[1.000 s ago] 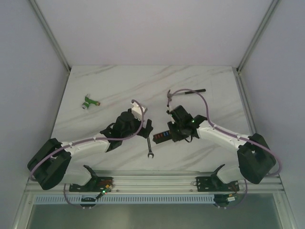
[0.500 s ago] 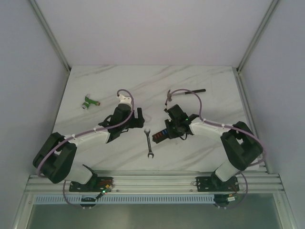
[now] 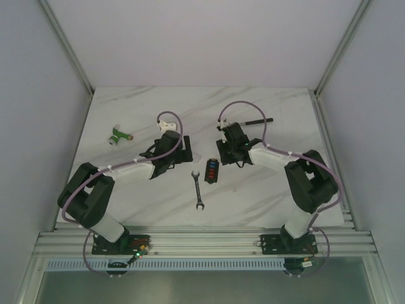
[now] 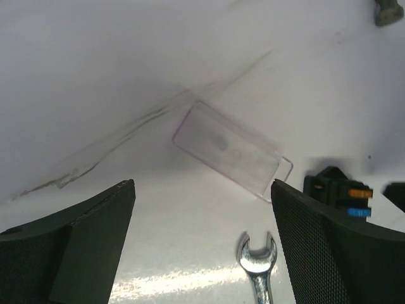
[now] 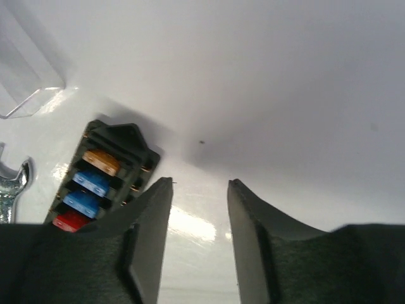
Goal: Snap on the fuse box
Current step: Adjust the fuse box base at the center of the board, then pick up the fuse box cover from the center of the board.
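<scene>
Fuse box (image 5: 101, 180) lay uncovered, lower left of frame. Clear cover (image 4: 231, 150) lay mid-frame before left hand (image 4: 202, 190), spread wide, likely for pickup. Right hand (image 5: 199, 185) apart, empty.

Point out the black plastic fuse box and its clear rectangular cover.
Black plastic fuse box (image 5: 93, 182): right wrist view, on a blue fuse.
Clear rectangular cover (image 4: 228, 149): left wrist view, flat middle.

black fuse box (image 3: 211, 171), clear cover (image 4: 226, 148), grey-veined white table (image 3: 272, 190)
</scene>
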Robot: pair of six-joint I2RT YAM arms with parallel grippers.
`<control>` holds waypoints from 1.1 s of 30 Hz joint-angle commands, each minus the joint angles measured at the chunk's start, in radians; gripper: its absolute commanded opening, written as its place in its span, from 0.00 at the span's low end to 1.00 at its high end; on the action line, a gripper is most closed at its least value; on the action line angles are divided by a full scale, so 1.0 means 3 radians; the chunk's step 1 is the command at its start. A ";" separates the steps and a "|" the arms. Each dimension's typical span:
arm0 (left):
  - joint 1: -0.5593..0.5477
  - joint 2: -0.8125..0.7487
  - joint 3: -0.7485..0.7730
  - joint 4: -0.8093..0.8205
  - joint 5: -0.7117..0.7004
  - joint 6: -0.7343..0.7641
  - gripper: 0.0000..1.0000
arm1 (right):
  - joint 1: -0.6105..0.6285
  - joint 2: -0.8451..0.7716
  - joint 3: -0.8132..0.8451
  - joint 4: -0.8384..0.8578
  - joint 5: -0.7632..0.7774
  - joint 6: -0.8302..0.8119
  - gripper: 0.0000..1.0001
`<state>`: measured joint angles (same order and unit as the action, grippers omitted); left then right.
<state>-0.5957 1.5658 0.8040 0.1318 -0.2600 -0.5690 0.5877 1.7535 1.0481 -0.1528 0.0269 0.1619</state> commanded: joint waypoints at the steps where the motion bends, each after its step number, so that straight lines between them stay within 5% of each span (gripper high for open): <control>1: 0.0012 0.0178 0.0179 -0.0191 -0.0297 -0.0263 0.97 | -0.0130 -0.0448 -0.0281 0.0084 0.0342 -0.0088 0.51; 9: 0.0012 0.0495 0.0461 -0.0239 -0.0526 -0.0446 0.97 | -0.0292 -0.1091 -0.0952 0.0474 0.0605 0.0101 0.80; 23: -0.0101 0.1193 0.1065 -0.0767 -0.0853 -0.0388 0.92 | -0.0332 -0.0896 -0.1044 0.0604 0.0396 0.0087 0.82; 33: -0.0091 0.0874 0.0768 -0.0900 -0.0817 -0.0132 0.73 | -0.0329 -0.0861 -0.1030 0.0578 0.0343 0.0069 0.82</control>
<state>-0.6266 1.8690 1.0687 -0.0631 -0.5190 -0.6552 0.4915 1.4761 0.7475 0.0006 0.1398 0.1825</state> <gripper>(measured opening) 0.777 0.817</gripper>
